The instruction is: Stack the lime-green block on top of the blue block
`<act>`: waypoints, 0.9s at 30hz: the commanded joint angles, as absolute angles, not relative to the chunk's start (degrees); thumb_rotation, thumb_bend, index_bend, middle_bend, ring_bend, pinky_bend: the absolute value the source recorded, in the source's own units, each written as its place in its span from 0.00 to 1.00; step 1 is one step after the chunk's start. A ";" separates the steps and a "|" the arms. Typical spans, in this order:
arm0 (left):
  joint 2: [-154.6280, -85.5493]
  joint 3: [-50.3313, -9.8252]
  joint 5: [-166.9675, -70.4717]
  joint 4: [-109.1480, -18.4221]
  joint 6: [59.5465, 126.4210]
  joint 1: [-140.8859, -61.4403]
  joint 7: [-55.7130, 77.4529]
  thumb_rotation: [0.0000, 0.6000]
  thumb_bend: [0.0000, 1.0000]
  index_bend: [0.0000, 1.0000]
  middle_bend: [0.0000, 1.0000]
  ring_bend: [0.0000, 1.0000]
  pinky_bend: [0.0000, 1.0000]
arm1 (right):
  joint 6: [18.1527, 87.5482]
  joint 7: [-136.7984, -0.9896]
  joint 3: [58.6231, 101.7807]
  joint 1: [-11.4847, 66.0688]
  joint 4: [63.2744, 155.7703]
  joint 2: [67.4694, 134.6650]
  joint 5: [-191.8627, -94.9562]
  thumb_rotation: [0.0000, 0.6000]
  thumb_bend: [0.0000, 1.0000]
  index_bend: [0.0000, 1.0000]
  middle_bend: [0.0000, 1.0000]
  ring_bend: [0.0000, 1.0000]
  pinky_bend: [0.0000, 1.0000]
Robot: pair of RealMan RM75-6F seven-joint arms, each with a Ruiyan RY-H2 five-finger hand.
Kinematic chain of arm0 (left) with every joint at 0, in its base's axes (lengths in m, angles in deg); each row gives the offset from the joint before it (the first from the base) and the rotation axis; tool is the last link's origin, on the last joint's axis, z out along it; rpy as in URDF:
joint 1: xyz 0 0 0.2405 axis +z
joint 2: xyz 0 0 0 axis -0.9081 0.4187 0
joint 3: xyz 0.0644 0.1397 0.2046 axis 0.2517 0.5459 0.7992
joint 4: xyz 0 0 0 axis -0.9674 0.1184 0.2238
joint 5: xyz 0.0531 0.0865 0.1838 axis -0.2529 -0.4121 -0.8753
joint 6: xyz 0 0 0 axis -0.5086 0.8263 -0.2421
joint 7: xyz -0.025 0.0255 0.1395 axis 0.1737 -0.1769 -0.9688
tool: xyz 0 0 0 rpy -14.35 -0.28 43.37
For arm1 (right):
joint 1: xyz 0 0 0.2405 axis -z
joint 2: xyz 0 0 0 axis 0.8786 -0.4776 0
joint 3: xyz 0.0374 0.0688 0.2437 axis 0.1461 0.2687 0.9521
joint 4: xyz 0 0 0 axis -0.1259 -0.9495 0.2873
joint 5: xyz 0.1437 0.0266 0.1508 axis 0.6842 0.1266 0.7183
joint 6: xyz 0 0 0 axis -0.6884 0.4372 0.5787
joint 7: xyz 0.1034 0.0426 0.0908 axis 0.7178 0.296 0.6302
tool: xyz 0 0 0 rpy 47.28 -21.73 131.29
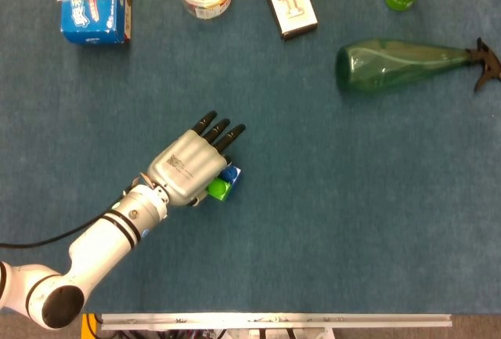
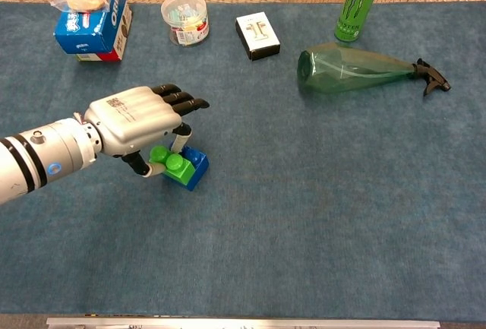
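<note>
The lime-green block [image 2: 171,163] lies on the left part of the blue block [image 2: 197,169] on the blue cloth, left of centre. My left hand [image 2: 140,120] hovers over both. Its thumb [image 2: 137,163] touches the green block's left end, and one finger [image 2: 181,140] comes down behind the block, so the hand pinches it. The other fingers stretch out flat to the right. In the head view the left hand [image 1: 188,168] covers most of the green block [image 1: 218,190] and the blue block [image 1: 232,173]. My right hand is in neither view.
Along the far edge stand a blue biscuit box [image 2: 93,19], a clear round tub [image 2: 185,17], a small white box [image 2: 257,35] and a green can [image 2: 355,4]. A green spray bottle [image 2: 357,69] lies on its side at the right.
</note>
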State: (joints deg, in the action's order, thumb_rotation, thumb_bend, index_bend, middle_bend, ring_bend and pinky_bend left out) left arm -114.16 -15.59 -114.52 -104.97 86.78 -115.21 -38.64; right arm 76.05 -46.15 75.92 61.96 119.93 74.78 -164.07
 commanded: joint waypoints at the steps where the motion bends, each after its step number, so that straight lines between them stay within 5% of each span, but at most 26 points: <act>1: -114.37 -15.53 -114.55 -104.82 86.67 -115.20 -38.61 1.00 0.30 0.47 0.00 0.00 0.01 | 76.09 -46.08 75.93 61.98 119.91 74.78 -164.08 1.00 0.52 0.49 0.37 0.31 0.49; 12: -115.28 -15.58 -114.40 -104.39 86.62 -115.25 -38.75 1.00 0.30 0.45 0.00 0.00 0.01 | 76.32 -45.66 75.94 62.09 119.77 74.74 -164.14 1.00 0.52 0.49 0.37 0.31 0.49; 20: -114.17 -15.64 -115.16 -106.14 88.55 -114.60 -39.09 1.00 0.30 0.15 0.00 0.00 0.01 | 76.43 -45.67 75.94 62.12 119.79 74.73 -164.23 1.00 0.52 0.49 0.37 0.31 0.49; 27: -111.59 -14.94 -116.15 -109.66 91.39 -113.34 -40.31 1.00 0.30 0.03 0.00 0.00 0.01 | 76.46 -46.10 75.83 62.10 119.95 74.79 -164.44 1.00 0.52 0.49 0.37 0.31 0.49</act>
